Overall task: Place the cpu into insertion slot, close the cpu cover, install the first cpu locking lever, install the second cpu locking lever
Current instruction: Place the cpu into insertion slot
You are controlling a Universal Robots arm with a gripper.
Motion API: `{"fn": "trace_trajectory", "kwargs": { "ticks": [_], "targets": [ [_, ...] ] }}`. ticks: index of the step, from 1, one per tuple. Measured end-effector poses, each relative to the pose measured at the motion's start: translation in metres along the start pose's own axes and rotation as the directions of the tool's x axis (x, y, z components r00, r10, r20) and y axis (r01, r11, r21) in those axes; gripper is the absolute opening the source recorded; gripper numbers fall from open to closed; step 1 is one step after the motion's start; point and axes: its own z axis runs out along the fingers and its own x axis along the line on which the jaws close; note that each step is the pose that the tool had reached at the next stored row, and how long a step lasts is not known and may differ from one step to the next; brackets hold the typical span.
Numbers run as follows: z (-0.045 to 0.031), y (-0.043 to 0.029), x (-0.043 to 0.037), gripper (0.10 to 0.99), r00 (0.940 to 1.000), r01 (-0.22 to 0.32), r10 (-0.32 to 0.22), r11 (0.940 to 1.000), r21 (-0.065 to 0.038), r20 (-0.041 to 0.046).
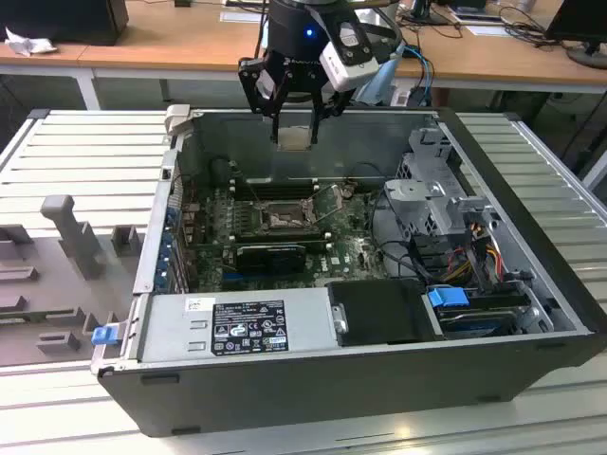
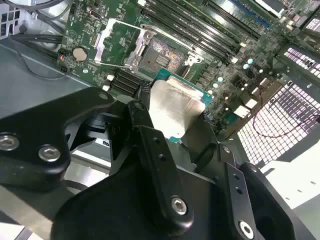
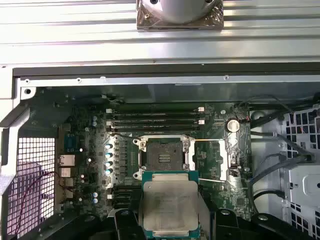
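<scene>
An open computer case [image 1: 313, 384] lies on a ridged metal bench [image 1: 85, 142], its green motherboard [image 1: 213, 256] exposed. The robot's black hand [image 1: 295, 133] hangs above the inside of the case, fingers drawn in narrow on the cpu [image 3: 170, 207], a flat silvery square gripped by opposite edges. The insertion slot [image 1: 283, 220] sits empty, lower down than the hand, roughly in line with it left to right. The chip is well clear of the socket but roughly over it. The cpu cover [image 2: 103, 44] lies folded open beside the socket, leaving it uncovered.
</scene>
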Motion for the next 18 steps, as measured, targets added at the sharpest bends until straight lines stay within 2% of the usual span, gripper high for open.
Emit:
{"fn": "trace_trajectory", "kwargs": {
  "ticks": [4,18],
  "targets": [
    [0.0,0.0,0.0,0.529,0.9994,-0.034,0.034,0.9994,-0.001,0.003],
    [0.0009,-0.0001,0.0,0.529,0.9993,-0.038,0.038,0.9993,-0.001,0.0033]
  ]
}}
